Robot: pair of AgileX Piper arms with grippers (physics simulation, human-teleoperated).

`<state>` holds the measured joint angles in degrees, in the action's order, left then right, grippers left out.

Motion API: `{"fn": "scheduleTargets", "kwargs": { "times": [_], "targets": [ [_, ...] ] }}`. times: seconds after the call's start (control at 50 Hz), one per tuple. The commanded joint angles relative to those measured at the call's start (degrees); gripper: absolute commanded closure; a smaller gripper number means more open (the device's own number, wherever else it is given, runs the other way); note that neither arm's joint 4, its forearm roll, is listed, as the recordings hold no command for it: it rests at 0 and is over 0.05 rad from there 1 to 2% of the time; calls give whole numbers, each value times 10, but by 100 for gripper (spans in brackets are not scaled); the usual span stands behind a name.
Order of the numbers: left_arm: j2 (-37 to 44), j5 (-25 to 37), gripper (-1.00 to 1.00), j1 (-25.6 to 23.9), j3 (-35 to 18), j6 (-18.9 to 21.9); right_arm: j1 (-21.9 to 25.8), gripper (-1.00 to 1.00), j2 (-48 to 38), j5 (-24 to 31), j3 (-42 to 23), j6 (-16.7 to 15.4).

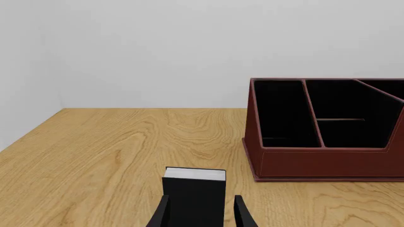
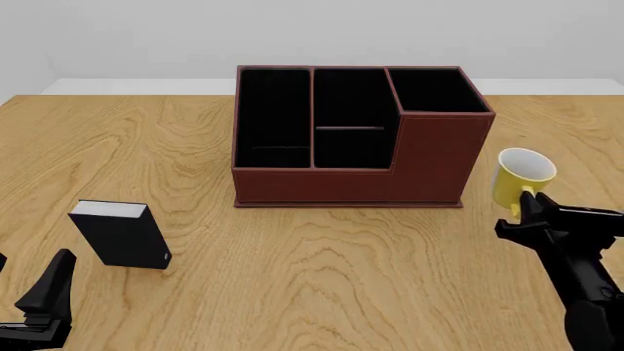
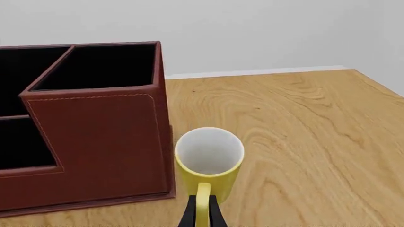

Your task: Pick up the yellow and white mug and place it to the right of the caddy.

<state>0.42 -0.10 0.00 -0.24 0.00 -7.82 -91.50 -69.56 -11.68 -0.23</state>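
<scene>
The yellow and white mug (image 2: pixel 522 175) is upright just right of the caddy (image 2: pixel 429 157), a reddish-brown box with black compartments. My right gripper (image 2: pixel 531 206) is shut on the mug's yellow handle (image 3: pixel 203 198), which shows between the fingers of the right gripper (image 3: pixel 202 210) in the right wrist view. The mug (image 3: pixel 209 158) is a small gap away from the caddy's side wall (image 3: pixel 101 142). I cannot tell whether it touches the table. My left gripper (image 2: pixel 29 276) is open and low at the front left, holding nothing.
A black block with a white top (image 2: pixel 122 234) stands on the table just ahead of the left gripper (image 1: pixel 202 203); it appears between the open fingers in the left wrist view as the block (image 1: pixel 194 189). The caddy (image 1: pixel 325 130) lies beyond it to the right.
</scene>
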Motion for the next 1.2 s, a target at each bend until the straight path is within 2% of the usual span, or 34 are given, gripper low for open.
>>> {"fn": "scheduleTargets", "kwargs": {
  "times": [0.02, 1.2],
  "targets": [
    [0, 0, -100, 0, 0, 0, 0, 100, -11, -3, -5, 8],
    [0, 0, -100, 0, 0, 0, -1, 100, -89, -3, -36, 16]
  ]
}}
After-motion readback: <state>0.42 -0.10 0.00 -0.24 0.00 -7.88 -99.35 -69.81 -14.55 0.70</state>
